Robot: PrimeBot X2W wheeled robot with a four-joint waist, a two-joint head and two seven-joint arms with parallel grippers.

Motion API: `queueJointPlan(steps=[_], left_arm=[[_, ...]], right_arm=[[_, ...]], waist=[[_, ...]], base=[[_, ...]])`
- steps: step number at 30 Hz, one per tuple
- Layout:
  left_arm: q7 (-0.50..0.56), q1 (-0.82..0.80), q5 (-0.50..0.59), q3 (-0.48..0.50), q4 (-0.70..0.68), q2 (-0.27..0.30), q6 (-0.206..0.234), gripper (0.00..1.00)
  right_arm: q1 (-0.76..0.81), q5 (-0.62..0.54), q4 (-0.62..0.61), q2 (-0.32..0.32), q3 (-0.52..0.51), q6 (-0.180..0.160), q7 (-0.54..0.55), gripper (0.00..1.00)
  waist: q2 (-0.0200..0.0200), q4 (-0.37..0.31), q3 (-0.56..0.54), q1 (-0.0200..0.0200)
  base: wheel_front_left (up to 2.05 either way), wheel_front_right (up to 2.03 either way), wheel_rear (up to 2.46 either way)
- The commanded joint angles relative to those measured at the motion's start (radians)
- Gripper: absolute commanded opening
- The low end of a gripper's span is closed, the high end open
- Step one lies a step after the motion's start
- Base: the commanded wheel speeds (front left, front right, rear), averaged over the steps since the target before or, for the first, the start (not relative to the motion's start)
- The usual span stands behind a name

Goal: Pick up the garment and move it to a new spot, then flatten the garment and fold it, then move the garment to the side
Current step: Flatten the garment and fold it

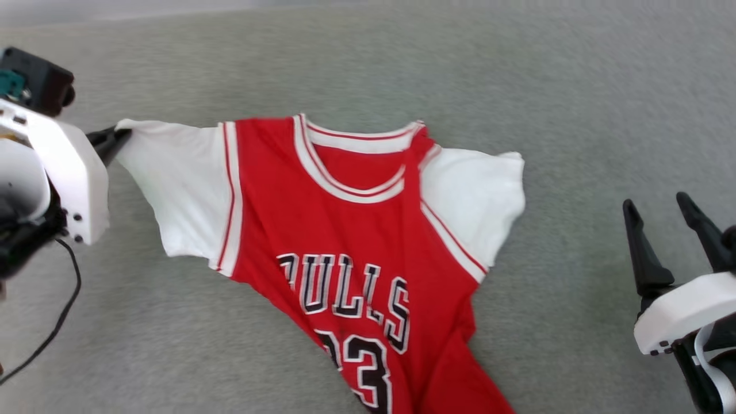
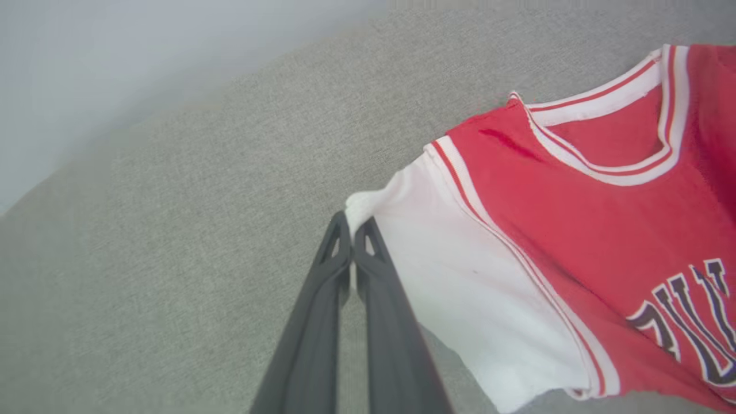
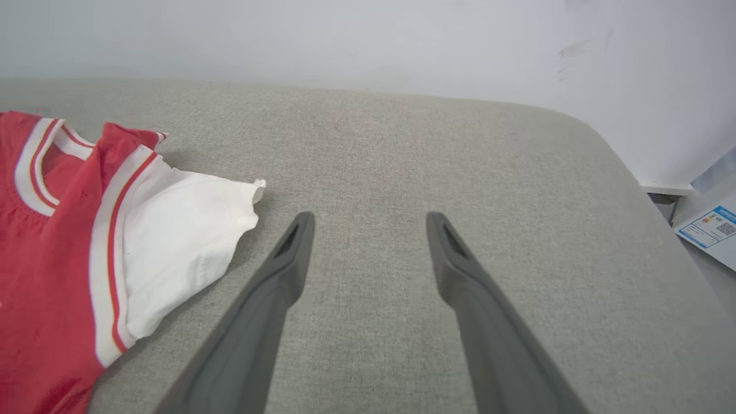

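Left end effector (image 2: 353, 230) on garment (image 2: 575, 230) sleeve

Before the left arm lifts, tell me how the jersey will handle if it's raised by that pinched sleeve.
Probably floppy: the jersey lies wrinkled and skewed, so it should drape and trail from the left gripper. Likely light: a pinch on the white sleeve corner stretches it out. It may drag rather than slide freely on the textured grey cushion.
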Motion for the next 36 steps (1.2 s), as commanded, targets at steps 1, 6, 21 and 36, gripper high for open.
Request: queueJointPlan(steps=[1,6,21,36], left_arm=[[-0.023,0.029,0.006,0.007,-0.031,0.007,0.011,0.0],[-0.079,0.113,0.005,0.019,-0.181,0.021,0.054,0.0],[-0.151,0.223,0.037,0.022,-0.508,0.024,0.145,0.0],[-0.167,0.17,0.086,-0.029,-0.532,-0.038,0.128,0.0]], right_arm=[[0.002,0.009,-0.011,-0.022,0.012,-0.001,0.035,1.0],[-0.045,0.064,-0.03,-0.129,0.065,-0.001,0.223,1.0],[-0.436,0.218,0.145,-0.374,0.298,-0.001,0.846,1.0],[-0.512,0.233,0.488,-0.421,0.508,0.0,0.893,1.0]], waist=[[-0.0001,0.066,-0.051,0.0],[-0.0001,0.139,-0.07,0.0],[-0.0001,0.293,0.009,0.0],[-0.0001,0.374,0.072,0.0]], base=[[0.0,0.0,0.0],[0.0,0.0,0.0],[0.0,0.0,0.0],[0.0,0.0,0.0]])
